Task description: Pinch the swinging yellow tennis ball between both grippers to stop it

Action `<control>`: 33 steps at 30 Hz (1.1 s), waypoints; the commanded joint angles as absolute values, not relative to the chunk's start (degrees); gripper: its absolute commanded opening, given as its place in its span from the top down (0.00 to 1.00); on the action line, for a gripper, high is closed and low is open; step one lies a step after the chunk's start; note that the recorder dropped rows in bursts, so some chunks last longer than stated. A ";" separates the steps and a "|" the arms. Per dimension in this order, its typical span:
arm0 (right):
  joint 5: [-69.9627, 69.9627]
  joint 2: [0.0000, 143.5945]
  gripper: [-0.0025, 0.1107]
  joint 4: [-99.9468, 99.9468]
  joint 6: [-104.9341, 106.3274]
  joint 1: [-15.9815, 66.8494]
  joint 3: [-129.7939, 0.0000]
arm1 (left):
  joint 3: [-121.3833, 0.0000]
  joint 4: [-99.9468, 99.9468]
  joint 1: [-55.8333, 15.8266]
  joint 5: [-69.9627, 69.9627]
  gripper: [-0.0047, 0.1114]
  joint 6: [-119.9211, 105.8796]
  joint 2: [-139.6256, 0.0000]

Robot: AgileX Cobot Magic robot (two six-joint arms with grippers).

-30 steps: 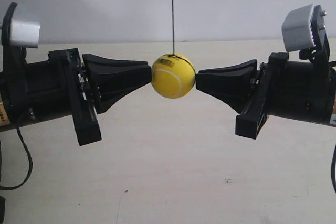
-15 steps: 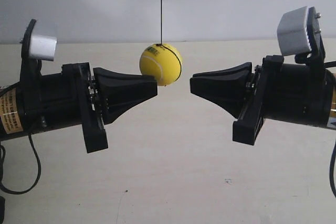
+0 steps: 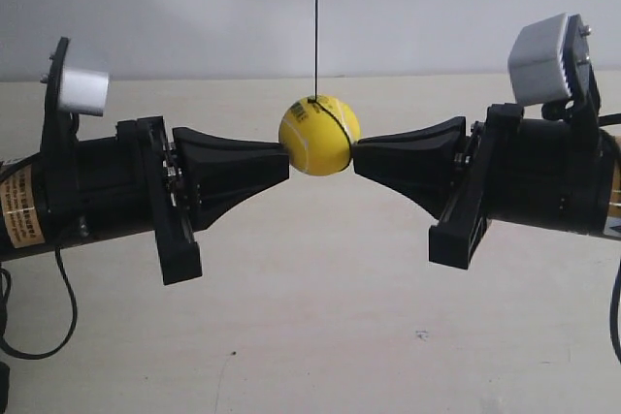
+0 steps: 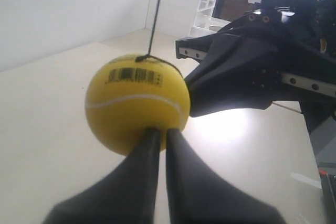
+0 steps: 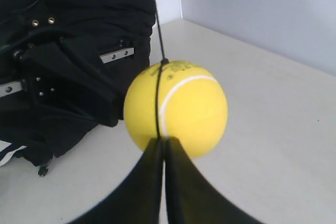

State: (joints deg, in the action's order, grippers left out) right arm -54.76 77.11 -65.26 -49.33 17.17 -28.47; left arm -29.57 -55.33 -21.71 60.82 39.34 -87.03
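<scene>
The yellow tennis ball hangs on its black string between the two black grippers. My left gripper, on the arm at the exterior view's left, touches the ball's lower side with its jaws shut. From the other side my right gripper meets the ball, jaws shut too. In the left wrist view the ball shows its barcode and rests against the left gripper, with the right gripper's body behind. The right wrist view has the ball pressed on the right gripper.
A pale tabletop lies well below both arms, and a plain wall stands behind. Silver-grey camera boxes sit on top of the grippers. White shelving stands in the far corner.
Half a second ago the ball hung up and to the exterior view's left, clear of the right tip. It has swung back and now sits between both tips. The arms barely moved.
</scene>
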 commanded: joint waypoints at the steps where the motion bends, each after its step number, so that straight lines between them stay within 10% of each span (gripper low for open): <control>1: -54.36 76.60 0.98 -65.13 -48.49 17.33 -28.70 | -29.27 -54.32 -21.86 59.96 0.92 38.32 -87.23; 33: -55.42 76.60 0.98 -64.92 -50.10 17.22 -28.70 | -29.27 -55.50 -21.87 58.51 0.92 40.40 -82.69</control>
State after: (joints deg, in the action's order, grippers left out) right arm -54.80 77.11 -64.49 -49.95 17.17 -28.47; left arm -29.57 -55.35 -21.71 57.90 39.89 -82.91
